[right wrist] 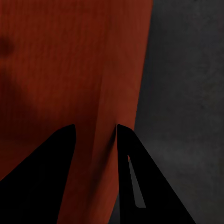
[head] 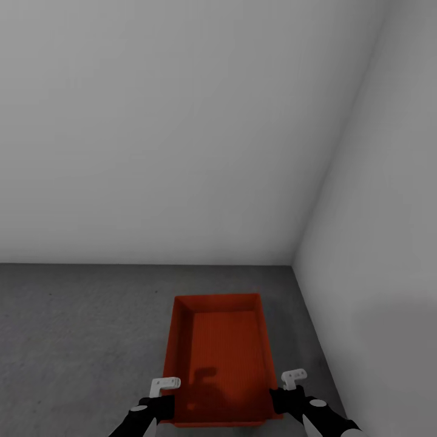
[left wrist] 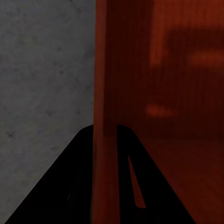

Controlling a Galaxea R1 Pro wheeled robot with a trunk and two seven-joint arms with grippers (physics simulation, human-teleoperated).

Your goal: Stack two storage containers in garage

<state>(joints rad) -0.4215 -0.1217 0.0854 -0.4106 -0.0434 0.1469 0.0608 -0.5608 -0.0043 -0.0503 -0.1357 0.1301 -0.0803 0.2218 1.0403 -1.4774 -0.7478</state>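
An orange-red storage container [head: 220, 358] is seen in the head view in a corner of the garage, over the dark grey concrete floor [head: 79, 340], near the meeting of two plain pale grey walls [head: 182, 121]. Whether the container rests on the floor or is held just above it cannot be told. Its near end is gripped from both sides: the left tool [head: 162, 405] is closed on the container's left wall, and the right tool [head: 284, 402] is closed on its right wall. In the left wrist view the ribbed wall [left wrist: 105, 116] is seen clamped between the dark fingers [left wrist: 74, 186] of the left tool, with speckled floor beside it. In the right wrist view the other wall [right wrist: 109, 116] is likewise pinched between the right tool's fingers [right wrist: 140, 186], with dark floor beside it.
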